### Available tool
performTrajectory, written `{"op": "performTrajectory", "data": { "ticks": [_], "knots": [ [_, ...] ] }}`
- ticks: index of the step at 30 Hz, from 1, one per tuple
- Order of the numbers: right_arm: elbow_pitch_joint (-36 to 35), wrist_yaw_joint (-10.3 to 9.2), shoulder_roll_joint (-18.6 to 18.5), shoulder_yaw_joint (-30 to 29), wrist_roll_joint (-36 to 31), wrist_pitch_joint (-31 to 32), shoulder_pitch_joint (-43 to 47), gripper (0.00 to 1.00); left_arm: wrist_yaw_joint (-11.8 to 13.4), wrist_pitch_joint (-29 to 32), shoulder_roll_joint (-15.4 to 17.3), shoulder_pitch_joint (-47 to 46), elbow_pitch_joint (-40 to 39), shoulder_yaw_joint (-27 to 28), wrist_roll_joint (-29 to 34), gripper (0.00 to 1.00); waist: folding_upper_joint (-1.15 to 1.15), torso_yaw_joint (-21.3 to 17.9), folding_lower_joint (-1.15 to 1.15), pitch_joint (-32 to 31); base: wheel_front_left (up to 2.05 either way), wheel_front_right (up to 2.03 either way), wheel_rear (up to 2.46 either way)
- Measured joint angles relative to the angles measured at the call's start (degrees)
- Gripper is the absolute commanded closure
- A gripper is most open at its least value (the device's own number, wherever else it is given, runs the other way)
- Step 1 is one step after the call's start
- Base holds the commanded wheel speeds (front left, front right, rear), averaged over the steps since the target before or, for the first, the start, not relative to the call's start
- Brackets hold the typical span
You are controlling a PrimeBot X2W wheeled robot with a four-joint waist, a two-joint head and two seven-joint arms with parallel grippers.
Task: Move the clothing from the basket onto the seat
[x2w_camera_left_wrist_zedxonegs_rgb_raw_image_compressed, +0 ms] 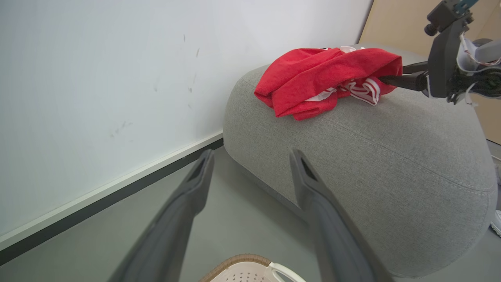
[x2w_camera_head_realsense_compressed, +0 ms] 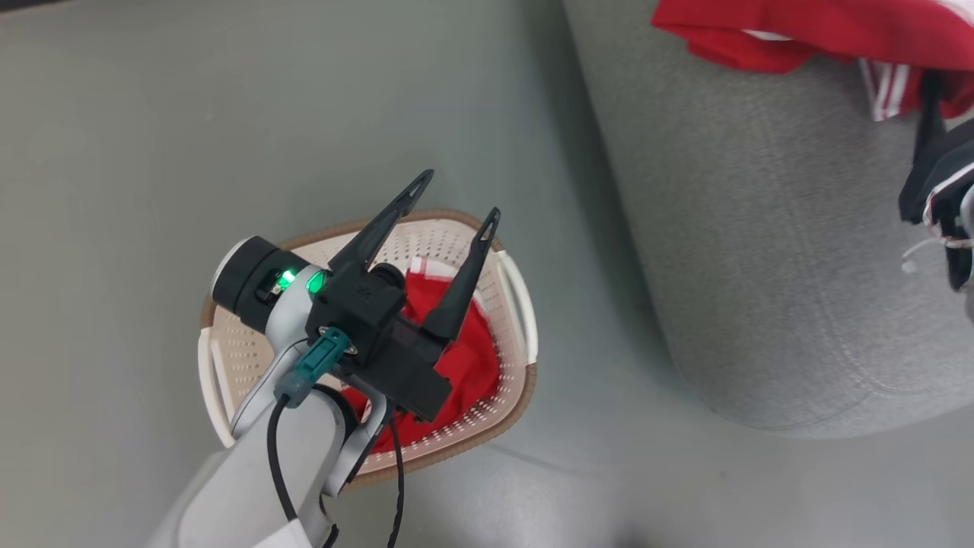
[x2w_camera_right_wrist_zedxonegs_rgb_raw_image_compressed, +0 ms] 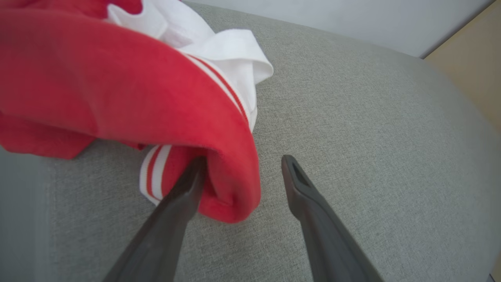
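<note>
Red clothing [x2w_camera_left_wrist_zedxonegs_rgb_raw_image_compressed: 313, 78] lies in two places. One crumpled bundle [x2w_camera_head_realsense_compressed: 799, 30], with white trim and white-striped bands showing, rests on top of the grey seat [x2w_camera_left_wrist_zedxonegs_rgb_raw_image_compressed: 372, 164] near its rounded end, the end closest to the white wall [x2w_camera_left_wrist_zedxonegs_rgb_raw_image_compressed: 98, 78]. A second red garment [x2w_camera_head_realsense_compressed: 475, 365] with a strip of white edging sits in the bottom of the basket [x2w_camera_head_realsense_compressed: 487, 430]. The basket stands on the grey floor [x2w_camera_head_realsense_compressed: 114, 228] near the other end of the seat, not touching it. The left gripper [x2w_camera_head_realsense_compressed: 459, 194] hangs over the basket with its two dark fingers [x2w_camera_left_wrist_zedxonegs_rgb_raw_image_compressed: 188, 203] spread wide and nothing between them. In its own wrist view they frame the floor and the seat's side, with the basket's brown rim at the bottom edge. The right gripper [x2w_camera_right_wrist_zedxonegs_rgb_raw_image_compressed: 243, 159] is at the bundle's edge on the seat top, its jaws standing wide. One finger [x2w_camera_right_wrist_zedxonegs_rgb_raw_image_compressed: 184, 196] is tucked under a rolled red fold beside a striped band, and the other [x2w_camera_right_wrist_zedxonegs_rgb_raw_image_compressed: 309, 203] lies over bare grey upholstery, clear of the cloth. The fold appears to lie loosely against the first finger rather than being pinched, though the cloth hides that fingertip. In the head view this gripper is cut by the right edge, beside a striped hem [x2w_camera_head_realsense_compressed: 886, 87].
</note>
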Motion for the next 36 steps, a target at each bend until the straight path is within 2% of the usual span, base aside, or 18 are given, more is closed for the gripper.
{"op": "performTrajectory", "data": {
  "ticks": [10,20,30,36],
  "knots": [
    [-0.5,2.85,2.0,2.1,-2.0,-1.7,3.1,0.0,0.0,-1.4,0.6,2.8,2.4,0.5,-1.0,0.0,0.0,-3.1,0.0,-4.0,0.0,0.0,0.0],
    [-1.3,4.01,1.8,2.5,-2.5,-2.5,5.2,0.0,1.4,-4.3,-0.3,6.1,5.1,2.4,-3.7,0.0,0.0,-4.5,-0.01,-10.0,0.0,0.0,0.0],
    [-3.9,4.17,3.4,2.3,-2.5,-3.0,6.9,0.0,3.6,-7.9,-0.8,10.9,7.8,6.3,-6.8,0.0,-0.01,-2.6,-0.01,-16.4,0.0,0.0,0.0],
    [-6.9,4.69,5.6,2.3,-2.5,-3.0,10.3,0.0,5.1,-9.5,-0.8,15.2,9.0,9.0,-8.1,0.0,-0.01,0.2,-0.01,-20.6,0.0,0.0,0.0]
  ]
}}
